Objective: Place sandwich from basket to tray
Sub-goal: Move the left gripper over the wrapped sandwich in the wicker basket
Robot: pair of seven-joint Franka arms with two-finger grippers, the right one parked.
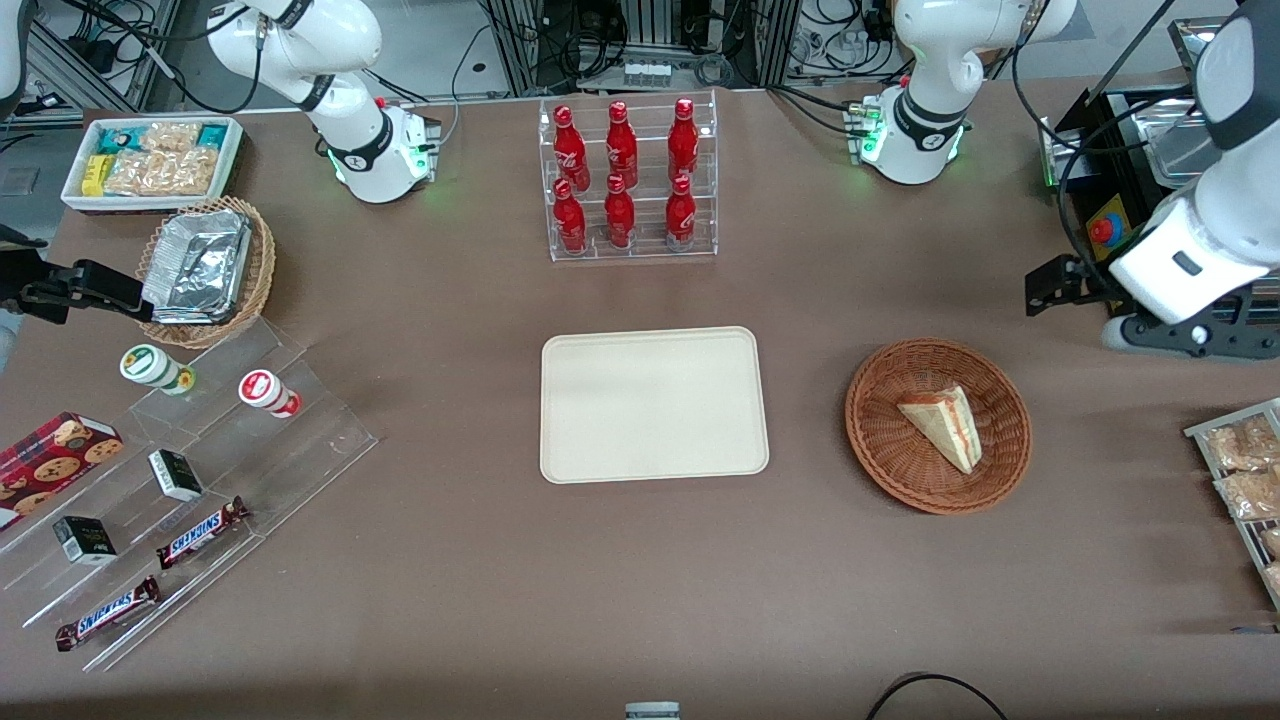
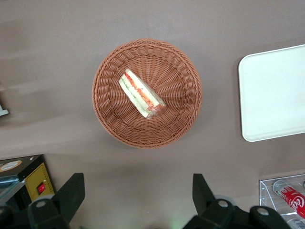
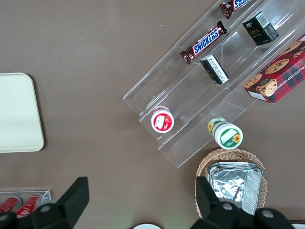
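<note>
- The front camera is looking down from high up at the whole table (image 1: 450, 620).
- The left wrist camera is looking straight down past the gripper (image 2: 138, 200) at the basket (image 2: 107, 119) and the tray (image 2: 271, 95).
- Both views are sharing the basket and tray.

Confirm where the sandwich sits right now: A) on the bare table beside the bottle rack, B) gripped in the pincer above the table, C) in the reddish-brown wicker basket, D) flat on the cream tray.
C. The sandwich lies inside the basket with nothing touching it, while the tray holds nothing and the left arm's pincer hangs open above the table beside the basket.
</note>
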